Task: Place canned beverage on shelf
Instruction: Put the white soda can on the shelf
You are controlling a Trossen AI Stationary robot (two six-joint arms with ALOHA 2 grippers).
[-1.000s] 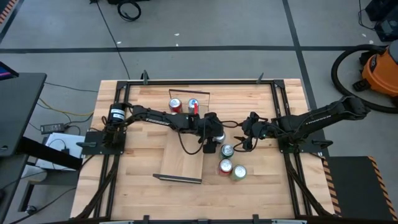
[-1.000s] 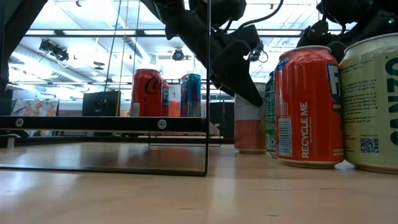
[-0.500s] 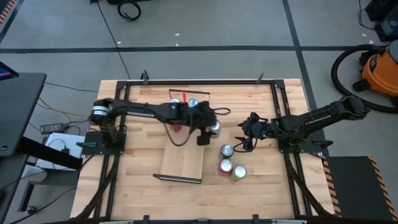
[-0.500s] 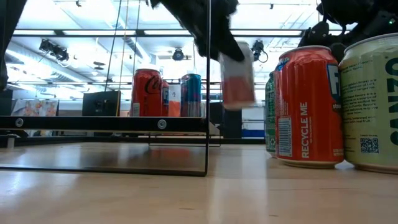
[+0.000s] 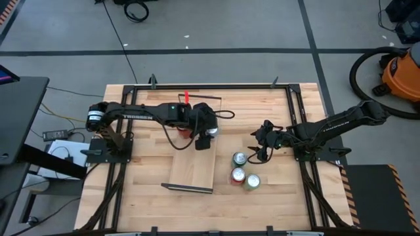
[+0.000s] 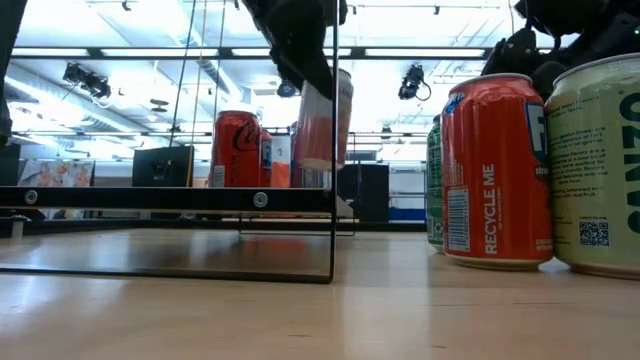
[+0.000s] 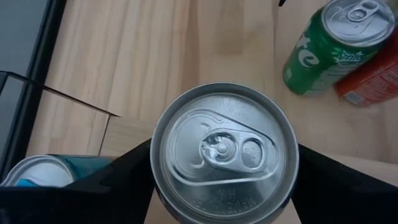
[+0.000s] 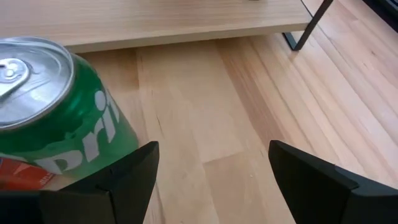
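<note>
Shelf (image 5: 193, 169) lies on wooden table (image 5: 151, 196), grey floor (image 5: 216, 33) around.

Near half of shelf (image 5: 193, 172) bare – room there. Red can (image 6: 236, 149) and blue can (image 6: 308, 152) block far end. Three cans (image 5: 243, 170) crowd table beside shelf.

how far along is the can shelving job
Two cans, red and blue, already stand on the shelf. The left hand holds a can lifted over the shelf's far end. Three cans wait on the table by the idle right hand.
</note>
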